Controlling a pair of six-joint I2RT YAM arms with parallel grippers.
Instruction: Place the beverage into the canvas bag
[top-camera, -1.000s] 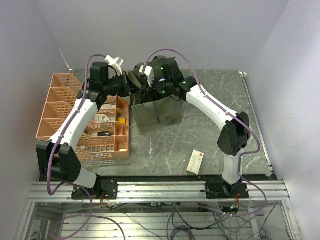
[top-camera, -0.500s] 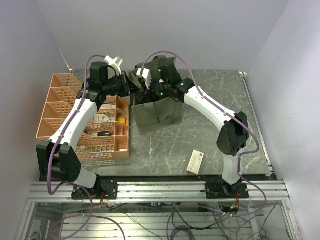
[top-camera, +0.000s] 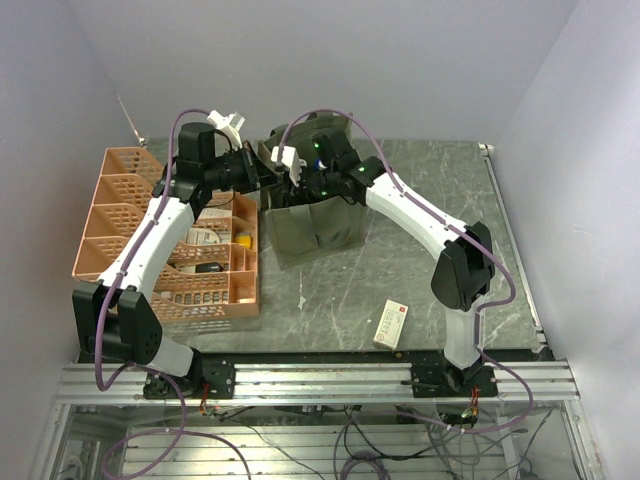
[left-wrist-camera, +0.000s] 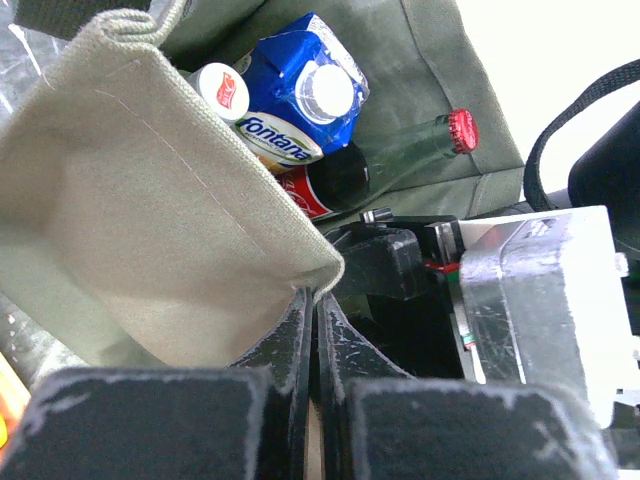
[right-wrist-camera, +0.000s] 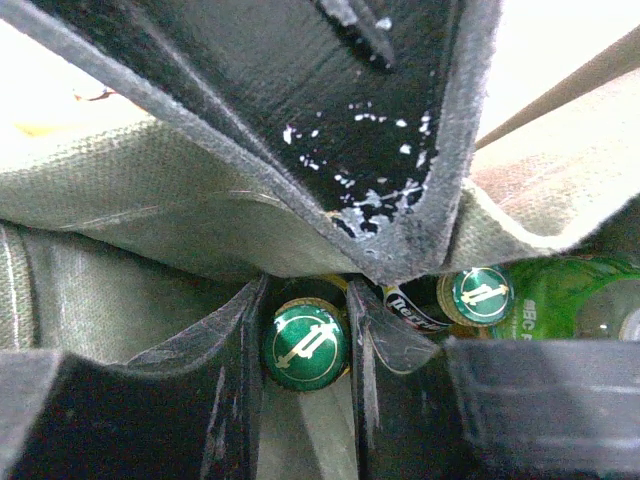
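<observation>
The right pincer (right-wrist-camera: 306, 300) is reaching down into the open mouth of the canvas bag (top-camera: 312, 228), and its 2 fingers are sitting tight against either side of a green-capped bottle (right-wrist-camera: 305, 346), gripping it just below the cap. The bottle is standing upright inside the bag, its cap facing the wrist camera. Just to its right, a second green cap (right-wrist-camera: 481, 295) is showing beside a green glass bottle body (right-wrist-camera: 560, 295).

The left pincer (left-wrist-camera: 315, 300) is pinching the bag's rim, its fingers pressed together with only the fabric edge between them. It is holding that corner of the bag up and outward.

From the left wrist view, 3 other things are lying in the bag: a blue Fontana carton (left-wrist-camera: 290, 105) with a white screw cap, a white lid with a red mark (left-wrist-camera: 222, 88) touching the carton's left side, and a dark glass bottle with a red cap (left-wrist-camera: 400, 155) tilting toward the right.

In the overhead view the olive bag is standing on the table (top-camera: 440, 190), just right of a salmon-pink lattice crate (top-camera: 130, 215). Both arms are meeting at the bag's left edge. A small white box with a red mark (top-camera: 391, 323) is lying well apart from the bag, near the right arm's base.
</observation>
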